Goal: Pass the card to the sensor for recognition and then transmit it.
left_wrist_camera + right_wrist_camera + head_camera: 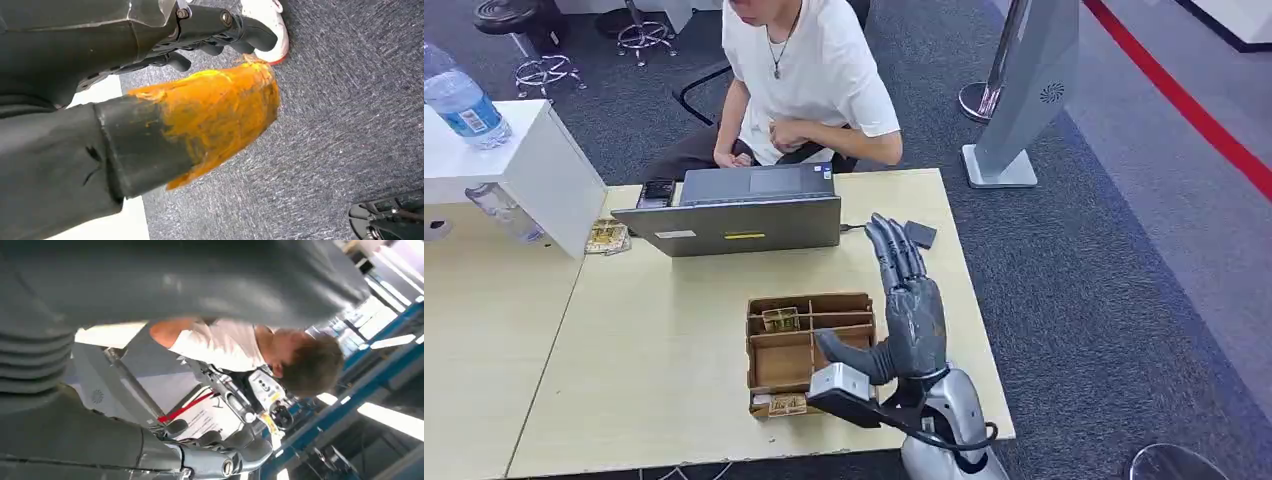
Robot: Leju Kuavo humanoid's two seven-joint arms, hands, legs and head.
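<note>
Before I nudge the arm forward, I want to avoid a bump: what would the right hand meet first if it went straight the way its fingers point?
Nothing near: the fingers point steeply up, into open air; height above the table is unclear.

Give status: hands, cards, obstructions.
Right hand open, raised beside the tray, holding nothing. Left hand hangs over the floor. Cards in the tray. Laptop beyond it; nothing blocking.

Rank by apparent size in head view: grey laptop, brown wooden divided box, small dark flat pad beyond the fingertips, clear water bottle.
1. Grey laptop
2. Brown wooden divided box
3. Clear water bottle, partly cropped, so unsure
4. Small dark flat pad
</note>
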